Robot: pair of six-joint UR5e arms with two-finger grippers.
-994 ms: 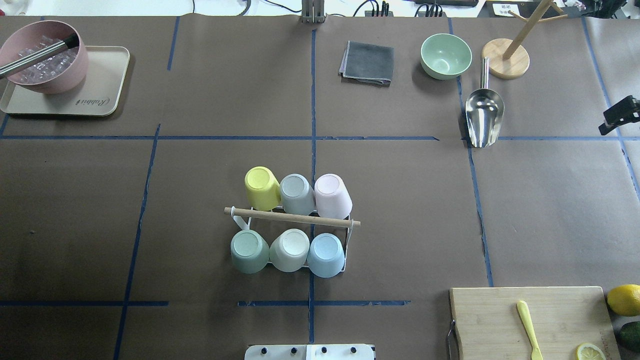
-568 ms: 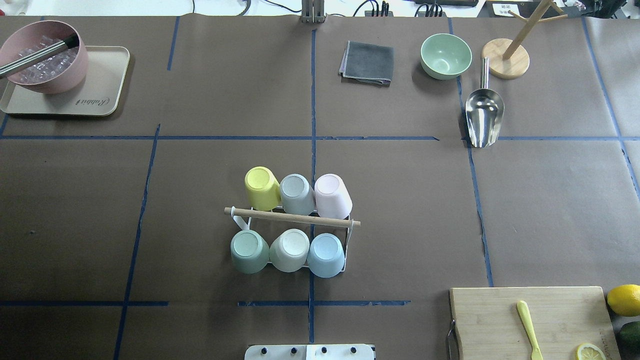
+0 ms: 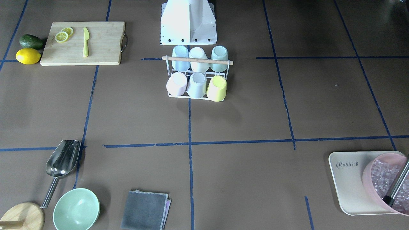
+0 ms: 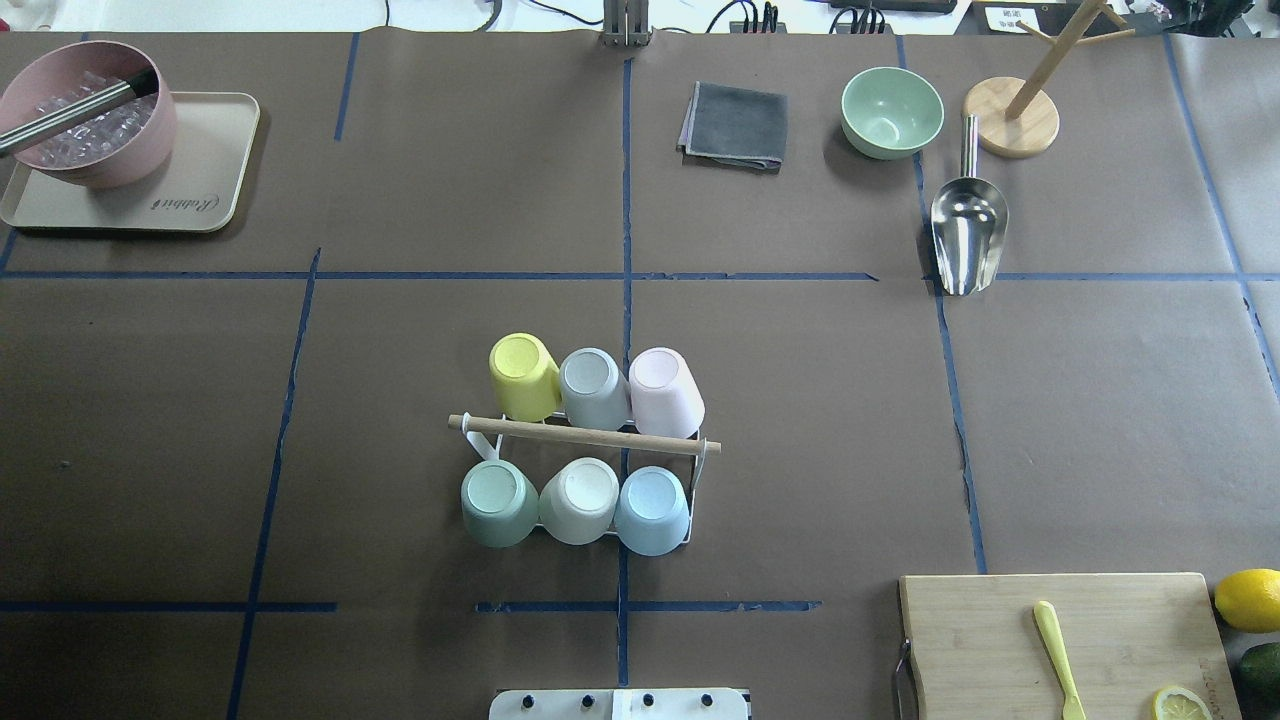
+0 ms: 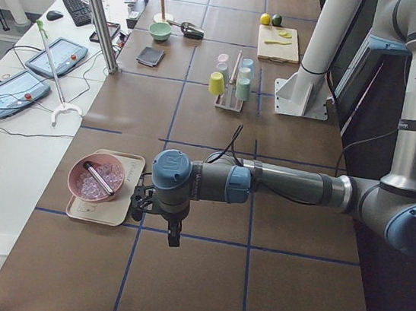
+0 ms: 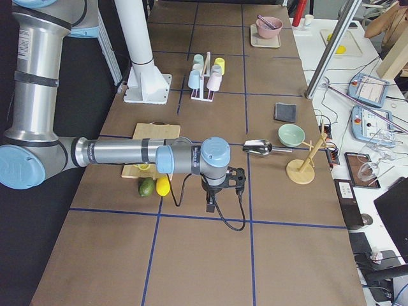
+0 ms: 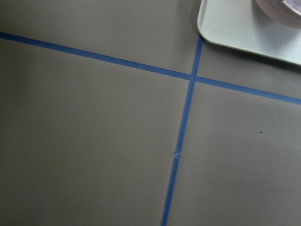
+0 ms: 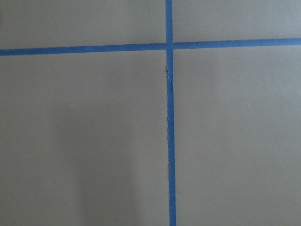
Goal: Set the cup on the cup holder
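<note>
At the middle of the brown-papered table (image 4: 800,400), just ahead of the robot's base: the small white wire cup holder with a light wooden rod handle (image 4: 585,436). Loaded with six upturned plastic cups in two rows of three. Far row: the yellow cup (image 4: 523,375), the grey-blue cup (image 4: 592,385), the pale pink cup (image 4: 667,390). Near row: the sage green cup (image 4: 497,500), the cream cup (image 4: 580,498), the light blue cup (image 4: 652,508). No further cup seen in any view, so probably finished, or as good as.

Well apart from the rack, at the table's left end: the left gripper (image 5: 140,202), hovering above the paper just beside the beige tray (image 5: 101,212) with the pink bowl of ice (image 5: 78,181). Seen only from the side; cannot tell whether spread or closed, but holding nothing. Likewise the right gripper (image 6: 237,180) at the opposite end, near the whole lemon (image 6: 163,185) and the steel scoop (image 6: 258,147): empty, spread or closed not to be told. In both wrist views no fingers, only paper and blue tape (image 8: 170,141), plus the edges of the tray and pink bowl in the left one.

Risks from here, by judgement only. Outer cups leaning outward on their prongs, yellow and pink most; easily knocked off by a low sweep of either arm across the middle. Light rack too, likely to slide or tip if clipped at the rod. Nearer the left gripper, a careless descent could catch the tray's rim and jolt the bowl.
</note>
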